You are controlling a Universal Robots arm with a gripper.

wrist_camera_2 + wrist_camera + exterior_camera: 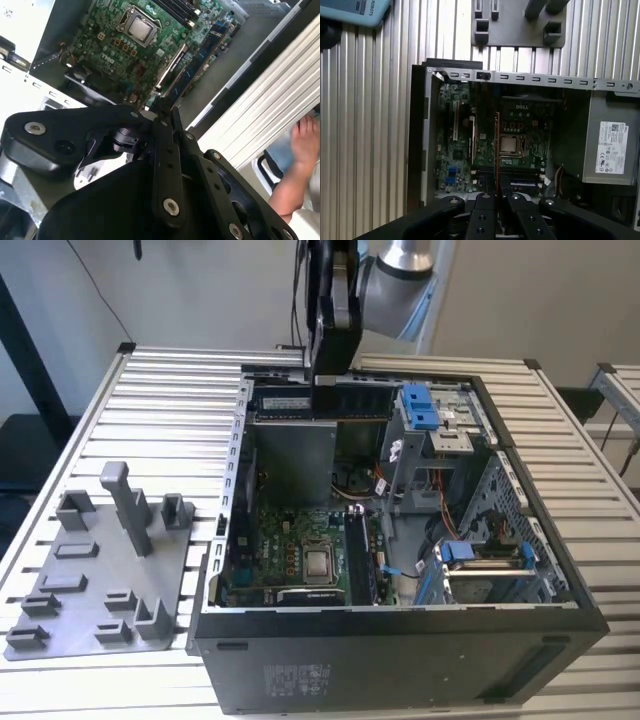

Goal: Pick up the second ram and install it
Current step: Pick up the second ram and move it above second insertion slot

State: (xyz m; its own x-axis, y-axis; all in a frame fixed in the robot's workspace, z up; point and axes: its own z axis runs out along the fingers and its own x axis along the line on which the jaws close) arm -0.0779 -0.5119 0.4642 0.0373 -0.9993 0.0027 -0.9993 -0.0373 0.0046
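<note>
Single arm over an open computer case. My gripper is closed on the second ram, which I hold by the middle of one long edge. In the exterior view the board's long edges run level and it stretches out to either side of my fingers. In both wrist views the board is seen edge-on, running straight out from between my fingertips as a thin strip. The case lies open directly beneath me, and the ram hangs above its interior, clear of the parts inside. On the case floor, below the held board, is the green motherboard. Its bare metal processor socket lies just to one side of the ram's line, and dark memory slots lie beside the socket. A grey power supply fills one end of the case, and drive bays with blue latches fill a corner. Outside the case, on the slatted metal table, sits the grey tray with its upright grey blocks, well away from my fingers. A person's hand rests beyond the table edge, well apart from my gripper.
</note>
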